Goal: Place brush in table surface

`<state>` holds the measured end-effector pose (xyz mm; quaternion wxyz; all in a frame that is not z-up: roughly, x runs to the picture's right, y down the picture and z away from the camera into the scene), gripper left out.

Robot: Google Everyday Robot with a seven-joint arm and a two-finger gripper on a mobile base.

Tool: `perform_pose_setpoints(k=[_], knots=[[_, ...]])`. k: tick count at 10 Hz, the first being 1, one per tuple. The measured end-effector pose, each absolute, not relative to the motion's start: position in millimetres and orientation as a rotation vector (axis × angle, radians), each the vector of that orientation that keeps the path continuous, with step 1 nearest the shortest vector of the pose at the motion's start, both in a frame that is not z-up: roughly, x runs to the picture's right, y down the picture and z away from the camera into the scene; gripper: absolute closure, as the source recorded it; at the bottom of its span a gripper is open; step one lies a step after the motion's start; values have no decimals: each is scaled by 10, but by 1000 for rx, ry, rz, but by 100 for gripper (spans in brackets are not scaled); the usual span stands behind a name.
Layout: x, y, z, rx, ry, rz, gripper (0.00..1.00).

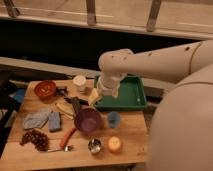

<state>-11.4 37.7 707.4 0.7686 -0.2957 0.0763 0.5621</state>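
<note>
The brush (pixel 76 104), a small dark oblong block, lies on the pale wooden table surface (pixel 132 135), just up and left of the purple bowl (pixel 88 120). My gripper (pixel 94 97) hangs from the white arm over the left edge of the green tray (pixel 127 95). It stands a little to the right of the brush and above it, apart from it. The pale fingers point down and left, open, with nothing between them.
Around the brush are a pale stick (pixel 64 109), a white cup (pixel 79 82) and an orange bowl (pixel 45 89). Nearer the front lie a grey cloth (pixel 36 119), a blue sponge (pixel 54 121), grapes (pixel 35 139), a red-handled utensil (pixel 67 137), a metal cup (pixel 94 145), an orange fruit (pixel 114 144) and a blue cup (pixel 114 119).
</note>
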Motion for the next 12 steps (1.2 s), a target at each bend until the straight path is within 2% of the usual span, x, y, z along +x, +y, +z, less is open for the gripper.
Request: perform_pose_setpoints(k=[7,12], knots=[[-1611,-80,7463,-660,78,1020,20],[-1570,-55,7468,-661,99,1027,20]])
